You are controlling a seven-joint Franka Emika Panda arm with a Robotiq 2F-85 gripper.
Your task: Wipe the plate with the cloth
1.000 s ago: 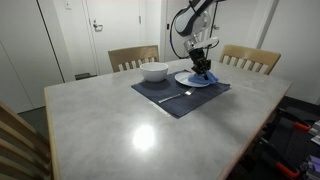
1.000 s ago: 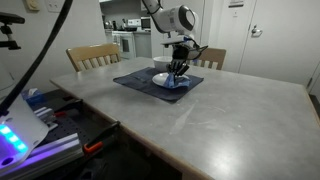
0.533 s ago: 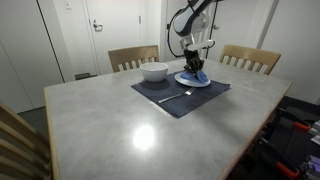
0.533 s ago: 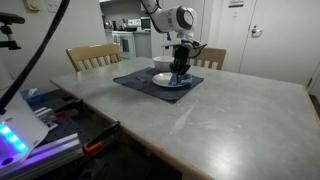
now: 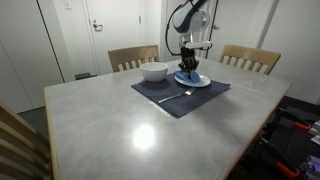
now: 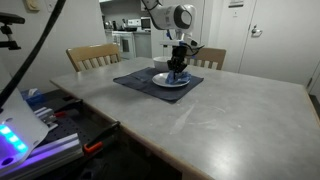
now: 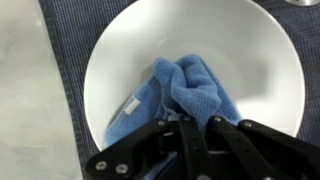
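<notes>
A white plate (image 7: pixel 120 55) lies on a dark blue placemat (image 5: pixel 180 97). It shows in both exterior views (image 5: pixel 203 82) (image 6: pixel 160 81). My gripper (image 7: pixel 190 128) is shut on a bunched blue cloth (image 7: pixel 185 85) and presses it onto the plate's lower middle in the wrist view. In the exterior views the gripper (image 5: pixel 189 68) (image 6: pixel 177 68) stands upright over the plate with the cloth (image 5: pixel 189 76) (image 6: pixel 176 77) under it.
A white bowl (image 5: pixel 154 72) stands on the placemat beside the plate. A piece of cutlery (image 5: pixel 176 96) lies on the mat's near side. Wooden chairs (image 5: pixel 133 57) (image 5: pixel 250 59) stand behind the grey table (image 5: pixel 110 120).
My gripper has slid the cloth across the plate towards the bowl side. The plate and bowl have stayed in place.
</notes>
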